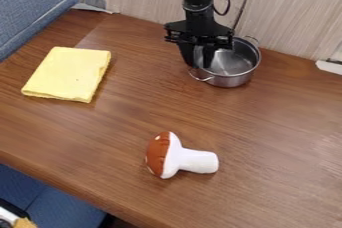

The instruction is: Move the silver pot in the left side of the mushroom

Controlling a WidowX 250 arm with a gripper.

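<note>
Silver pot [234, 72], just one, with two handles, stands near the back panels, one black gripper [200, 64] at its left rim, spread or pinching I can't tell, with one mushroom [175, 158] nearer the front and one folded yellow cloth [68, 73] left.

The pot [235, 74] is silver, the mushroom [161, 154] reddish-brown with white spots and a white stem, the cloth [67, 74] yellow, the counter [120, 127] brown with wood grain, the pincer [200, 64] black.

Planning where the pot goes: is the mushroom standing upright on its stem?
No, the mushroom lies on its side on the wooden table.
</note>
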